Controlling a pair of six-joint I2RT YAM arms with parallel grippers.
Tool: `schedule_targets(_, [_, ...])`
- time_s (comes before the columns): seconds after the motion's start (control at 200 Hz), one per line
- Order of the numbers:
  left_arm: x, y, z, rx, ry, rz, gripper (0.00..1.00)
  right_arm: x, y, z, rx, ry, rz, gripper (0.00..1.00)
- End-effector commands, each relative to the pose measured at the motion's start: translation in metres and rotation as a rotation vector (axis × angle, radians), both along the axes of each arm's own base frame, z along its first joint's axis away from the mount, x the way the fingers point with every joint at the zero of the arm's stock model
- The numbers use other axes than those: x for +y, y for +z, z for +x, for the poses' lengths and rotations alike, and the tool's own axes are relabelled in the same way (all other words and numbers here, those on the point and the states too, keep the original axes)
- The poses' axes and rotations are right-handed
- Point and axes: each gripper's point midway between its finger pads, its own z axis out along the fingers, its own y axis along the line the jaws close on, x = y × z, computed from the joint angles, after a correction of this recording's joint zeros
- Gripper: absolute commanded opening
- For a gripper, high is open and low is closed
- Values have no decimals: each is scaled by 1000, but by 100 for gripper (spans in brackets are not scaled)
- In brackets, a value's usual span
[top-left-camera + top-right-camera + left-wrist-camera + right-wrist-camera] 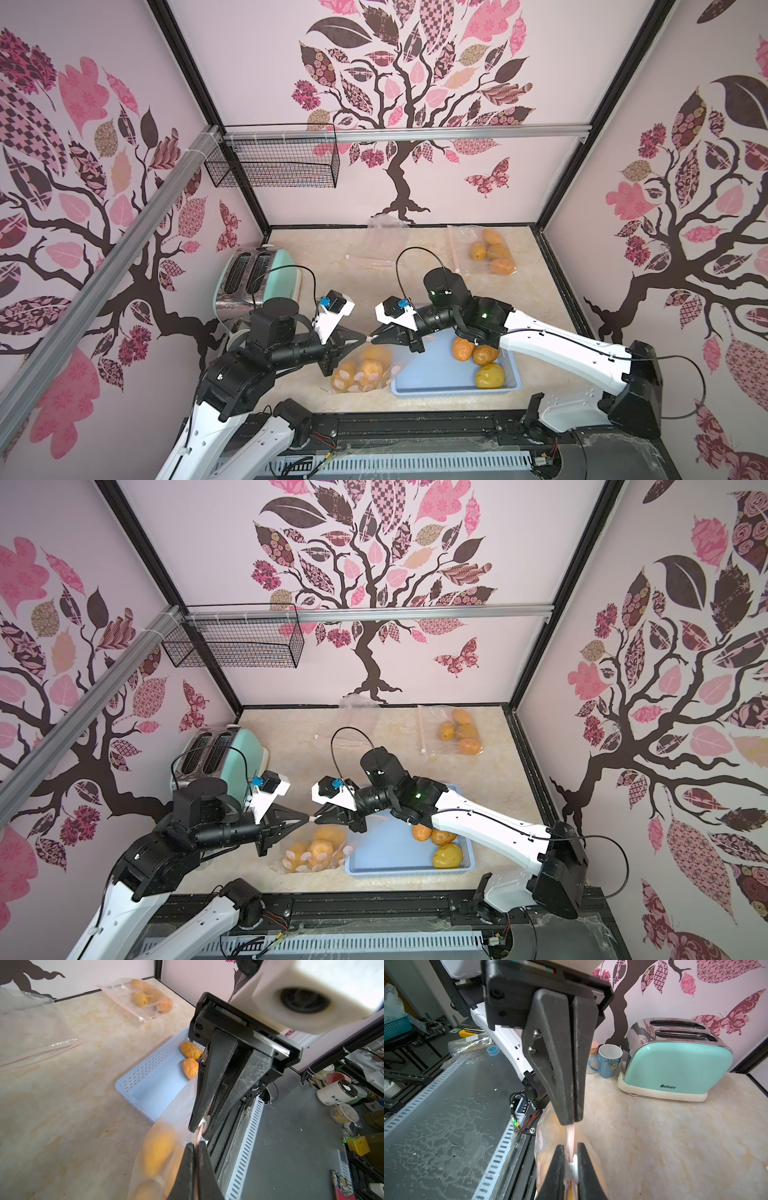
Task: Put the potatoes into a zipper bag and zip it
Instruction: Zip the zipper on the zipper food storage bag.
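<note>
Both grippers meet tip to tip over the front of the counter [332, 257]. The left gripper [365, 339] is clamped fully shut on the pink zip strip [570, 1132] along the top of the zipper bag [388, 365]. The right wrist view shows that strip running straight out of its closed fingers. The right gripper [571, 1159] is nearly closed too, and its fingertips [560, 1167] squeeze the white slider [572, 1167] on the same strip.

The zipper bag hangs below them, just beside the blue basket [415, 388], with several potatoes [368, 370] bunched inside it. Three more sit loose in the basket, two orange-brown ones [462, 349] and a yellow-green one [490, 375]. At the back right lies a second bag [461, 239] holding four. An empty bag [384, 239] lies at the back centre, and the toaster [266, 270] stands on the left.
</note>
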Motion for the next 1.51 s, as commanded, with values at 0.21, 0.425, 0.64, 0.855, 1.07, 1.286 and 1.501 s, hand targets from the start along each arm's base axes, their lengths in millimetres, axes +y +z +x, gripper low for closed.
schedule_targets(0.21, [7,15,2,-48,19,30,0,-15,47,-2,-101,-39,87,64])
schedule_targets(0.425, [3,12,2,-33,1,27,0,-13,37,3,-118,-46,21,55])
schedule_targets(0.64, [3,11,2,-37,1,27,0,-5,16,9,-113,-28,-57,45])
schedule_targets(0.855, [3,11,2,-39,-1,24,0,-2,2,10,-98,-11,-95,42])
schedule_targets(1.07, [3,11,2,-38,-2,26,0,3,-4,8,-85,12,-110,36])
schedule_targets(1.286, [3,9,2,-35,1,29,0,5,-2,2,-74,50,-99,31])
schedule_targets(1.501, [4,7,3,-35,4,34,0,6,3,-1,-70,63,-85,24])
